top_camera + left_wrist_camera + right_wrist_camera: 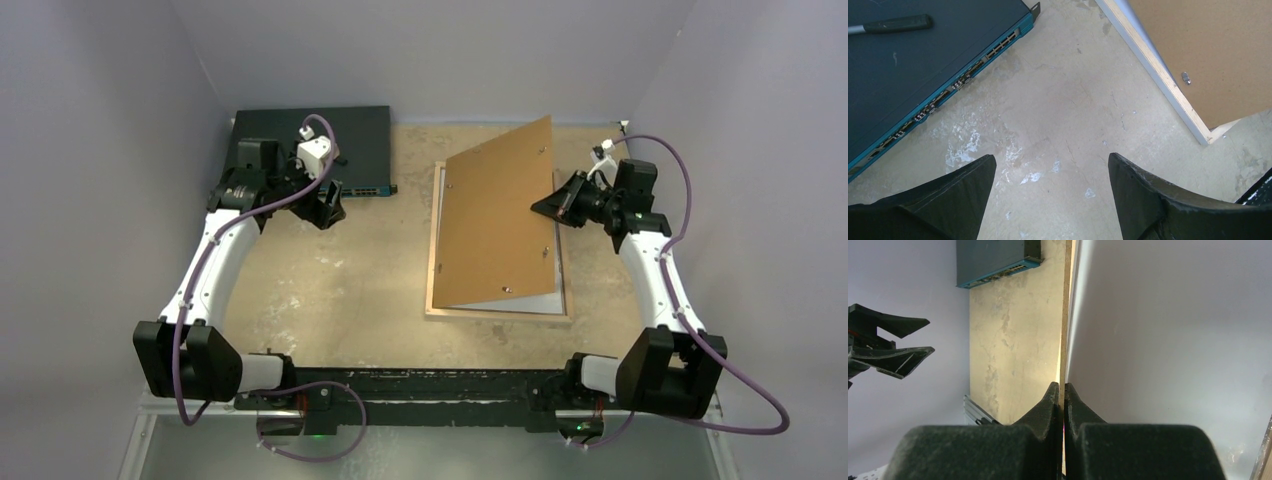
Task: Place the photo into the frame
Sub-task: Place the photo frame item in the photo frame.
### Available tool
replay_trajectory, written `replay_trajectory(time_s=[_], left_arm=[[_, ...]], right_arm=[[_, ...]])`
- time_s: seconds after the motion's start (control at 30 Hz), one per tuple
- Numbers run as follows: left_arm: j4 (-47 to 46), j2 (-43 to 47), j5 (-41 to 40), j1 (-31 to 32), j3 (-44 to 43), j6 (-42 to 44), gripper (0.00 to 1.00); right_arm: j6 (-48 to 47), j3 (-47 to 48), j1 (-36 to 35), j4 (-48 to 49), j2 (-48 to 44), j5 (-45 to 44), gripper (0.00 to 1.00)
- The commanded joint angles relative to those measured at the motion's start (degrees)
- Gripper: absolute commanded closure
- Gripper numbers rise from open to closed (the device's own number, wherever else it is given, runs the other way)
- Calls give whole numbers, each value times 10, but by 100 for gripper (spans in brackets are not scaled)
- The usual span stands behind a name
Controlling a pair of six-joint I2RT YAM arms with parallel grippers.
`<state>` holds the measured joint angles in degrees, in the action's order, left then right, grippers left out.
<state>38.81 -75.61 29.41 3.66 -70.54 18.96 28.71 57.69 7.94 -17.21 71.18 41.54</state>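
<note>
Over on the right, the right gripper (1063, 386) was pinched shut on the edge of the brown board (495, 215), holding it tipped up like an open lid over the frame (498, 316). The frame lay back-up on the table (340, 280), and the board's left edge was down by the frame's left rim. Under the raised board a pale sheet (520, 301) sat inside the frame. I'd guess that was the photo, white back up, but no picture side showed, so I couldn't confirm it. The left gripper (328, 212) hung with its fingers wide apart, holding nothing, near the switch (300, 130) and well apart from the frame.

My read was that the backing step was in hand. If that sheet was the photo, the next move called for lowering the board flat without nudging it, then turning the clips (1186, 77).
</note>
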Motion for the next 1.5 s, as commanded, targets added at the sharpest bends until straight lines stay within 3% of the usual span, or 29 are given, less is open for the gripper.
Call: replay_trajectory(time_s=[0.0, 0.33, 1.13, 1.33, 1.47], left_arm=[[-15, 22, 13, 3, 12, -2, 19], [-23, 28, 15, 5, 17, -8, 19], [-26, 19, 11, 11, 27, 3, 19], [-29, 17, 8, 14, 27, 2, 19], [-31, 15, 8, 16, 28, -1, 19]], right_arm=[[-9, -1, -2, 13, -8, 26, 100], [-43, -1, -2, -19, 27, 6, 100], [-79, -17, -3, 15, 68, -28, 100], [-76, -38, -3, 30, 70, -52, 80], [-79, -38, -3, 25, 72, -96, 57]])
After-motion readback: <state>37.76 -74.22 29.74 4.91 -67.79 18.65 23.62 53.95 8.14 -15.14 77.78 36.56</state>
